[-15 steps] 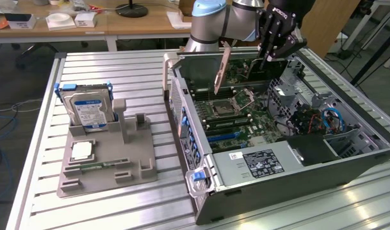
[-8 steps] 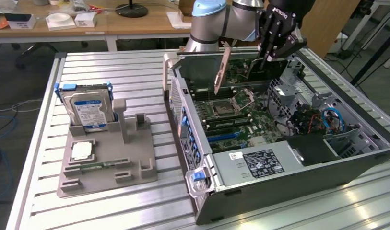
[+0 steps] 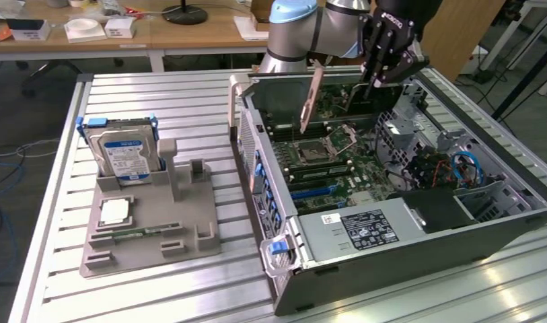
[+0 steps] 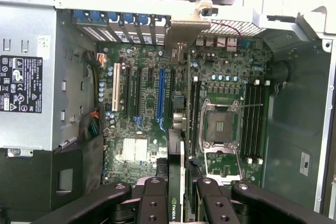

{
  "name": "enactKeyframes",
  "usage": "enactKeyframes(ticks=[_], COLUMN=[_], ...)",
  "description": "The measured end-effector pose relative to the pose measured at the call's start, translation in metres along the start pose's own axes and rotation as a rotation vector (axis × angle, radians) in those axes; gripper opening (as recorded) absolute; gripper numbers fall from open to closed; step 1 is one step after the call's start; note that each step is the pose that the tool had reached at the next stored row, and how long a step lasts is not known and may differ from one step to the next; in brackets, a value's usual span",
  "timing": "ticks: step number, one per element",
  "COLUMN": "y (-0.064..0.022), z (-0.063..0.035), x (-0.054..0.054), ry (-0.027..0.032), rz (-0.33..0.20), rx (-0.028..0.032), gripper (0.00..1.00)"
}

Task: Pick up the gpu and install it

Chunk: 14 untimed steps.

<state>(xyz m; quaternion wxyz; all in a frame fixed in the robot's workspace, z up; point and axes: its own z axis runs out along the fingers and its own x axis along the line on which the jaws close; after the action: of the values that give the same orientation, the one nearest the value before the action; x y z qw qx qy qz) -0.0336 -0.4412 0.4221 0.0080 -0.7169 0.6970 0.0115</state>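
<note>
I count the pick as done: the gripper (image 4: 181, 196) has its jaws clamped on the gpu (image 3: 307, 101), hanging above the motherboard (image 4: 131, 129) in the open case (image 3: 390, 276), not yet seated.

Exterior looks obliquely down; wrist close above shared motherboard (image 3: 345, 171) (image 4: 142, 129).

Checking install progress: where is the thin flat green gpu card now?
The gpu hangs in the black gripper above the green motherboard of the open computer case, on the exterior view's right.
</note>
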Motion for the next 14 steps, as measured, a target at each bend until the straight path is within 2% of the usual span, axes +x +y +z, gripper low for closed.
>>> enactKeyframes(ticks=[14], y=[0.0000], z=[0.0112], x=[0.000], ry=[-0.0002], rz=[0.066], rx=[0.0054], gripper=[0.26])
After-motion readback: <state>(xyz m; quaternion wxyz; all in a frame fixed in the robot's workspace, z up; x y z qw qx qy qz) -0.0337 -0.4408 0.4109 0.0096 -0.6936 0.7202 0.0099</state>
